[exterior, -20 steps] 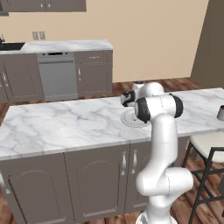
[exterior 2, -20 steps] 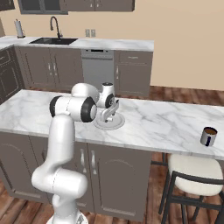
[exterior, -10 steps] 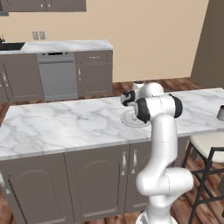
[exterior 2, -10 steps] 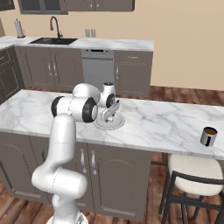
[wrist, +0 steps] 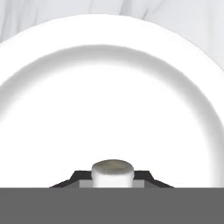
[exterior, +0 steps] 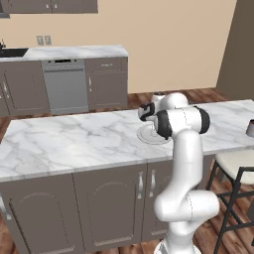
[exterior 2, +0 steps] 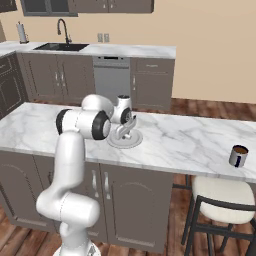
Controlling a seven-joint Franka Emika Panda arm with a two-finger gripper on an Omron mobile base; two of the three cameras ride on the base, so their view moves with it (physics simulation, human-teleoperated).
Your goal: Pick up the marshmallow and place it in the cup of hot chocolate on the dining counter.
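Over the plate (wrist: 109, 92), pincer (wrist: 112, 177) flanking marshmallow (wrist: 112, 171), fingertips mostly cut off

No legible text, labels, brands, numbers or signs anywhere.

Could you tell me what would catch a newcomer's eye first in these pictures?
Probably the white arm bent low over the round plate near the middle of the dining counter, with the gripper right down at the plate. In the hand view, the small marshmallow sits between the two dark fingertips. Next, the cup of hot chocolate stands alone far along the counter, above a stool.
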